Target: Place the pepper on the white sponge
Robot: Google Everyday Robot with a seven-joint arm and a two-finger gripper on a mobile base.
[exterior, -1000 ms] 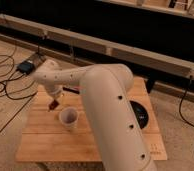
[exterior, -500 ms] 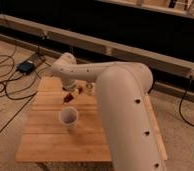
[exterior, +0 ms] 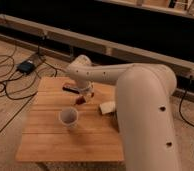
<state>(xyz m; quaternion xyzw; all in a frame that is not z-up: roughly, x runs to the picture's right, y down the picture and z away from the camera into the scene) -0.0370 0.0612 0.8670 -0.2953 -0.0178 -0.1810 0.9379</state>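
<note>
- Jaws of the gripper (exterior: 84, 96) are closed on the small, dark red, glossy pepper (exterior: 80, 100), which is at their tips. The gripper stands over the far half of the light wooden slatted table (exterior: 50, 145), toward 12 o'clock from its centre.
- That pepper looks lifted, though whether it touches the boards cannot be told.
- At about 4 o'clock from the pepper lies the small, pale off-white, flat rectangular sponge (exterior: 108, 107). It is near the pepper but apart from it, with nothing on its top face.
- Judged from this, the pick-up is done. What is left is a short carry toward 4 o'clock, a lowering onto the sponge, and letting go.
- The sponge is a small target and the pepper is lumpy, so it could roll off if released high or off-centre.
- The only container in view is a white round paper cup (exterior: 68, 116), upright at about 7 o'clock from the pepper, near it but not touching. Nothing shows in its open mouth, as far as can be made out.
- A flat, dark rectangular box (exterior: 70, 89) lies at 11 o'clock from the pepper, just beside the gripper.
- The robot's thick white arm (exterior: 140, 100) reaches in from 4 o'clock, hiding the table's right part and bordering the sponge.
</note>
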